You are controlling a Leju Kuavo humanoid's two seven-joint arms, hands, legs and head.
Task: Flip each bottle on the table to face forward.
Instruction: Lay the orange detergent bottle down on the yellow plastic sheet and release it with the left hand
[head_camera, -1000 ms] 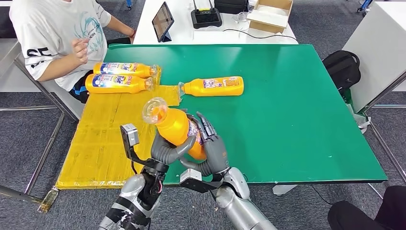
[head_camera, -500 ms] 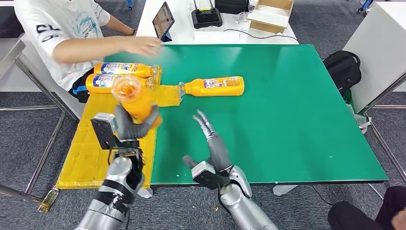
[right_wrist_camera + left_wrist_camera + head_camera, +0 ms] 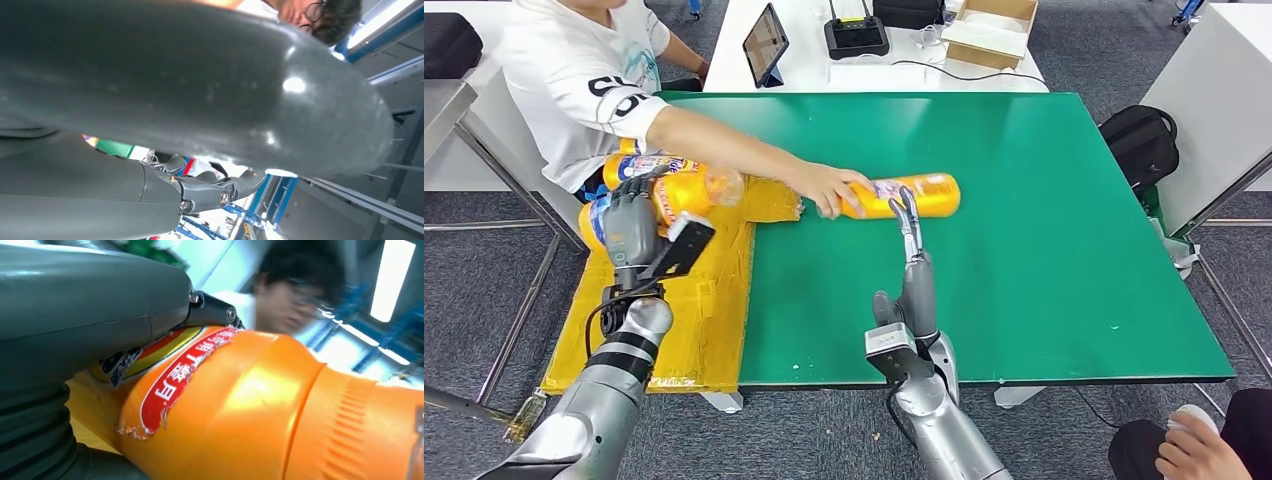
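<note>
Left hand (image 3: 632, 225) wrapped around an orange bottle (image 3: 676, 192), carried over the yellow mat (image 3: 649, 330) at the table's left edge, presumably for set-down with its label turned forward. Red-bordered label (image 3: 185, 371) visible beside the thumb in the left wrist view. Right hand (image 3: 911, 262) empty, fingers extended toward a second bottle (image 3: 916, 195) lying on the green table (image 3: 1044, 230). Person's hand (image 3: 826, 187) resting on that bottle's neck end, apparently positioning it for the next pick.

Bottle (image 3: 260, 410): glossy orange plastic with a torn paper label. Table (image 3: 1044, 260): matt green surface. Mat (image 3: 639, 330): yellow, crinkled, slightly shiny. Left hand (image 3: 629, 225): smooth grey plastic cover.
</note>
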